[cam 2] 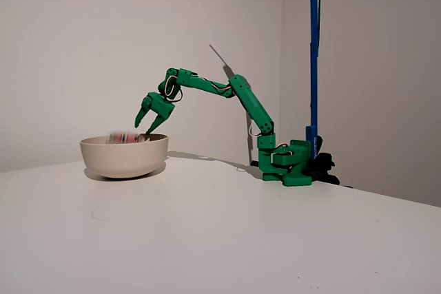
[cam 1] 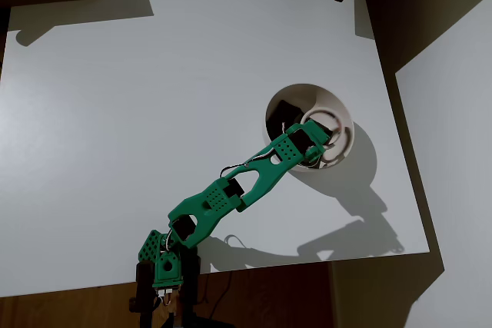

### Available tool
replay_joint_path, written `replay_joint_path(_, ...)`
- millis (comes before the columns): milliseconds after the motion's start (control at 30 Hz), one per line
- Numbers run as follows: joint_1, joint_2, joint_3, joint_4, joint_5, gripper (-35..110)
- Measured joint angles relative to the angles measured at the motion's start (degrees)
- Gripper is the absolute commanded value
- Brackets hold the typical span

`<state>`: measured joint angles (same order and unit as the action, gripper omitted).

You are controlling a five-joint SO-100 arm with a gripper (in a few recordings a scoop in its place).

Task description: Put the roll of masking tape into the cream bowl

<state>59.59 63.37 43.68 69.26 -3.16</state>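
Table (cam 2: 227, 239): white, bears the bowl and the green arm (cam 2: 251, 105)
Cream bowl (cam 2: 124, 158): round, deep – dark cloth (cam 1: 284, 113) inside, seen from overhead
Gripper (cam 2: 145, 127): just above the bowl's rim, fingers spread apart, holding nothing
Roll of masking tape (cam 2: 124, 138): a blurred shape at the bowl's rim – just below the fingertips, free of them

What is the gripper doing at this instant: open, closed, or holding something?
Gripper: open, fingers spread above the cream bowl, holding nothing; the roll of masking tape shows blurred at the bowl's rim.
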Motion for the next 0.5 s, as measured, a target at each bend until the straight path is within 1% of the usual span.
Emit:
replay_joint_path(267,0.0,0.0,0.0,0.0,2.8,14)
replay_joint_path(300,0.0,0.0,0.0,0.0,2.9,12)
replay_joint_path(400,0.0,0.3,0.0,0.0,3.8,-8)
replay_joint_path(500,-0.3,2.5,0.0,0.2,5.4,-8)
